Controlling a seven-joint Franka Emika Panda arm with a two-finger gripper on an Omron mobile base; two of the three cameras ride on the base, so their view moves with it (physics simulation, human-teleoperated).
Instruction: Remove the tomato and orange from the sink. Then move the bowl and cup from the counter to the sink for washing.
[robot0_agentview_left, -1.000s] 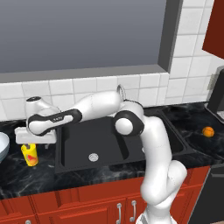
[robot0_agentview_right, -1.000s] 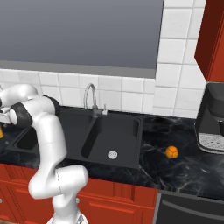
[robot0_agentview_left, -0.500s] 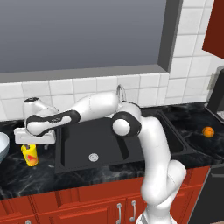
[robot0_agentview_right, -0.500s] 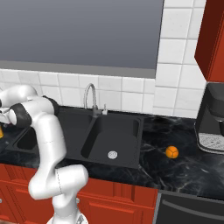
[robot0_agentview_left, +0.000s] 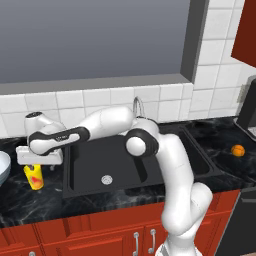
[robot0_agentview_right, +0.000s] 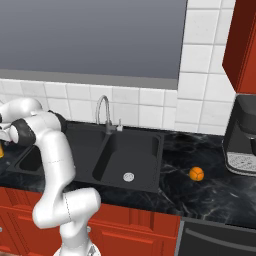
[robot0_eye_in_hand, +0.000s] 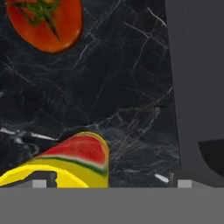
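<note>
The arm reaches far to its left over the black counter (robot0_agentview_left: 125, 200), and the gripper (robot0_agentview_left: 36, 159) hangs directly above the yellow cup (robot0_agentview_left: 34, 177), pointing down at it. The cup stands upright — its long axis is vertical, in line with the gripper — and in the hand view its rim (robot0_eye_in_hand: 65, 164) with a watermelon-like red and green face shows low between the two finger tips. The fingers stand spread wide, one inside the cup's mouth and one outside it, and they pinch nothing. Just beside the cup, on the side away from the sink (robot0_agentview_left: 115, 165), the pale bowl (robot0_agentview_left: 3, 167) sits at the edge of the left base view. The tomato (robot0_eye_in_hand: 46, 22) lies on the counter beyond the cup in the hand view, its green stem turned up toward the camera. The orange (robot0_agentview_right: 196, 173) rests on the counter well apart from the gripper — on the far side of the sink, near the coffee machine (robot0_agentview_right: 242, 135).
</note>
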